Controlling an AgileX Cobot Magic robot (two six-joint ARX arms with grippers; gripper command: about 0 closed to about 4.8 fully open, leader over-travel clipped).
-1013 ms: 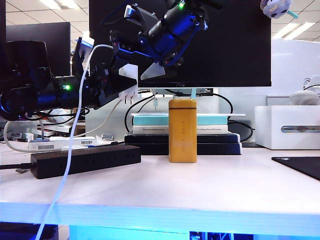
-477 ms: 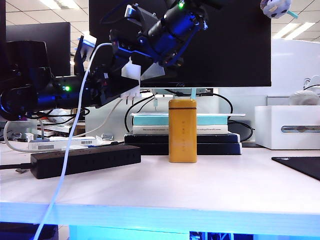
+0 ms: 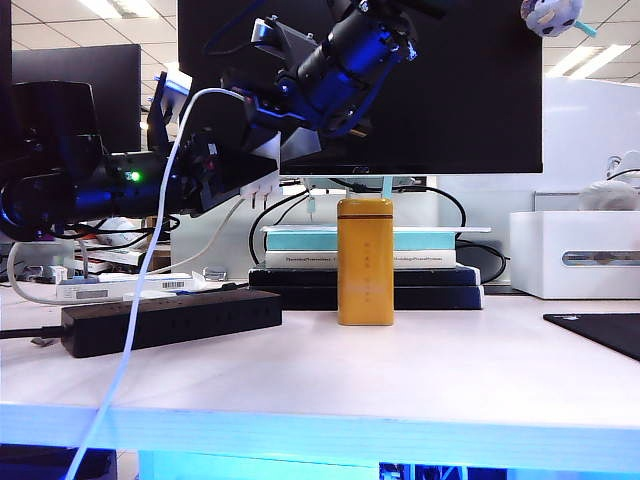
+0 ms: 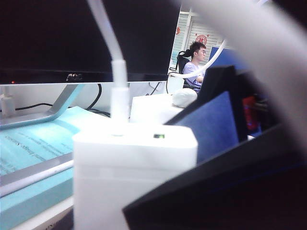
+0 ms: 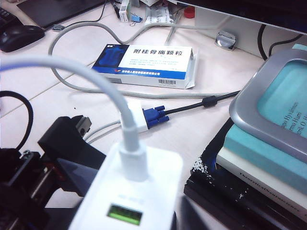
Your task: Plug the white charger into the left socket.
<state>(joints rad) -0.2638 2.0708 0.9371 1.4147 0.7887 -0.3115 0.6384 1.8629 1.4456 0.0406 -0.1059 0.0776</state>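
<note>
The white charger (image 3: pixel 258 186) hangs in the air above the table, left of the yellow tin, prongs pointing down. Its thin white cable (image 3: pixel 150 260) loops up and then falls past the table's front edge. My left gripper (image 3: pixel 240 182) comes in from the left and is shut on the charger (image 4: pixel 129 167). My right gripper (image 3: pixel 278 150) reaches across from the upper right, its white fingers drawn in against the charger's (image 5: pixel 139 191) top. The black power strip (image 3: pixel 170 320) lies on the table below and to the left. Its sockets show on the side facing the camera.
A yellow tin (image 3: pixel 365 262) stands mid-table in front of a stack of books (image 3: pixel 430 262) and a monitor (image 3: pixel 450 80). A white box (image 3: pixel 575 255) and a black mat (image 3: pixel 600 330) are at the right. A medicine box (image 5: pixel 144 60) and a blue connector (image 5: pixel 154 117) lie behind.
The right gripper's fingers have closed in from wide open onto the charger's top. Both arms and the charger have stayed almost where they were.
</note>
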